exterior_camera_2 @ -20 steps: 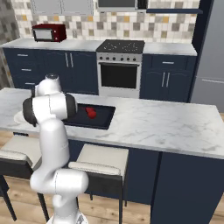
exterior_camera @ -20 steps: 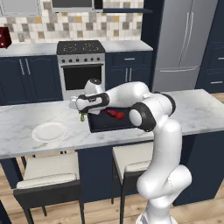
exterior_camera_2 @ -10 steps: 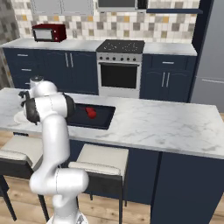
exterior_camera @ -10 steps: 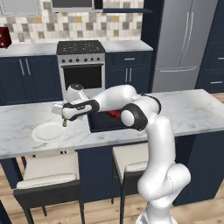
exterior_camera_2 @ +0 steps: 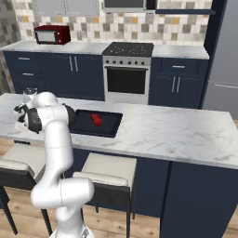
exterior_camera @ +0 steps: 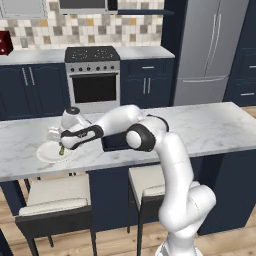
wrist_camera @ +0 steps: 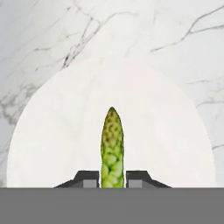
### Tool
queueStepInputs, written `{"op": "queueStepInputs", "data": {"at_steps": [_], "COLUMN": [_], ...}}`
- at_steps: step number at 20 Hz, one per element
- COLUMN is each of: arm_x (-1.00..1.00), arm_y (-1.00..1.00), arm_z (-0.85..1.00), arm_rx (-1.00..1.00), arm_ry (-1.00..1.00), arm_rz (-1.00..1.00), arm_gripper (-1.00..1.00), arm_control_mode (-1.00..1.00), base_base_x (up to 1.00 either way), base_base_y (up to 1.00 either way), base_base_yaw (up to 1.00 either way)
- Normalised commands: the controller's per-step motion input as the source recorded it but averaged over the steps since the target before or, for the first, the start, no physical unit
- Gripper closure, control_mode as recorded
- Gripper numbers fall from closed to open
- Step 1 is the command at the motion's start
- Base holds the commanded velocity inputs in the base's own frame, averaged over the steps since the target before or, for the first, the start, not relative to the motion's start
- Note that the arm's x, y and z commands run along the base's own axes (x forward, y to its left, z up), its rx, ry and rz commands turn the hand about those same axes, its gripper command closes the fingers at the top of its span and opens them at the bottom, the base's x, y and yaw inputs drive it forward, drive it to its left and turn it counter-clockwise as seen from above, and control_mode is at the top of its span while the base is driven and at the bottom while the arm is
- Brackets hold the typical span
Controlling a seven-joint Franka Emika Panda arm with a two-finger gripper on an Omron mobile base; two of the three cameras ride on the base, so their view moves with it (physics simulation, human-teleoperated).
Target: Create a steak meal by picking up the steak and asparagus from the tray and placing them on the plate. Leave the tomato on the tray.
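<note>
Two dark fingertips (wrist_camera: 89, 179) pinch the asparagus (wrist_camera: 112, 148) between them in the hand view, so the gripper (wrist_camera: 112, 180) is closed on the stalk, whose pointed yellow-green tip reaches out over the middle of the plate (wrist_camera: 61, 131). From the left base view the gripper (exterior_camera: 62, 148) hangs just above the plate (exterior_camera: 46, 152), with a short piece of the asparagus (exterior_camera: 61, 150) poking down from it toward the white surface; whether the stalk touches the plate cannot be told. The plate sits on the marble counter (exterior_camera: 210, 127), toward its left end and close to the near edge. Right of the plate, behind the outstretched white arm, a dark corner of the tray (exterior_camera: 114, 142) shows. In the right base view the tray (exterior_camera_2: 107, 125) lies flat on the counter (exterior_camera_2: 176, 132), well apart from the plate end, and two red things (exterior_camera_2: 96, 120), the steak and the tomato, rest together inside it near the middle; at this size it is hard to say which is which. Beyond the counter stands a stove (exterior_camera_2: 127, 69), with a red microwave (exterior_camera_2: 52, 34) on the far worktop to its left.
</note>
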Motion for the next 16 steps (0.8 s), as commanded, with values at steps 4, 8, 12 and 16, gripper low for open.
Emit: {"op": "queueStepInputs", "data": {"at_steps": [4, 8, 12, 16], "arm_x": [0.00, 0.03, 0.11, 0.10], "arm_y": [0.27, 0.14, -0.01, -0.09], "arm_z": [-0.52, -0.25, -0.03, 0.00], "arm_rx": [0.00, 0.00, 0.00, 0.00], "arm_ry": [0.00, 0.00, 0.00, 0.00], "arm_rz": [0.00, 0.00, 0.00, -0.01], "arm_gripper": [1.00, -1.00, -1.00, -1.00], "arm_control_mode": [-1.00, -1.00, -1.00, -1.00], "base_base_x": [0.00, 0.00, 0.00, 0.00], "base_base_y": [0.00, 0.00, 0.00, 0.00], "base_base_yaw": [0.00, 0.00, 0.00, 0.00]}}
